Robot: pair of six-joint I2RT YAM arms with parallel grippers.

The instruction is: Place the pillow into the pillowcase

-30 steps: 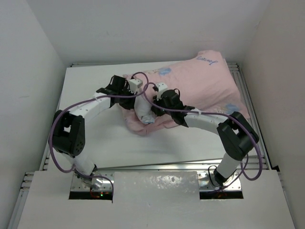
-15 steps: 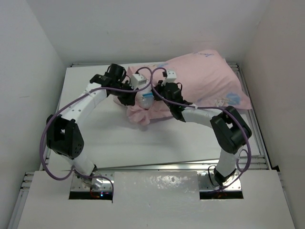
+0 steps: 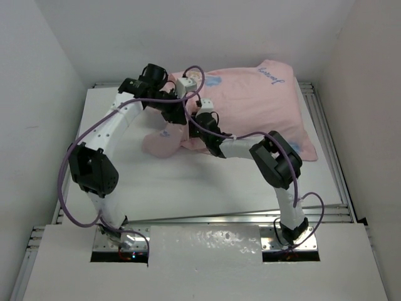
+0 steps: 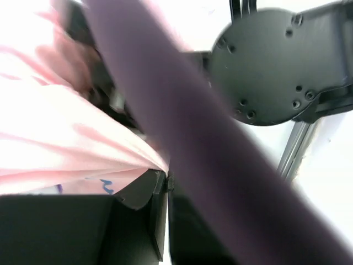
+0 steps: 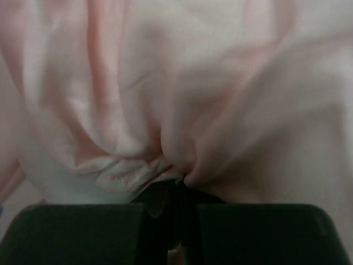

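Observation:
The pillowcase (image 3: 250,106) lies at the back right of the table, pale pink side out, plump and filled. The white pillow itself is hidden under the fabric. Loose pink fabric bunches at the case's left end (image 3: 164,139). My left gripper (image 3: 180,113) is shut on a fold of the pillowcase, seen pinched in the left wrist view (image 4: 160,168). My right gripper (image 3: 202,119) is shut on gathered pink fabric, which fills the right wrist view (image 5: 176,182). Both grippers sit close together at the case's left end.
The white table (image 3: 188,188) has metal rails on its right edge (image 3: 335,169) and front edge. White walls close in on three sides. A purple cable (image 4: 193,138) crosses the left wrist view, with the right arm's black joint (image 4: 276,66) behind it.
Both grippers have moved toward the back of the table with the fabric. The bunched left end has stretched out leftward, and the filled case has shifted and flattened.

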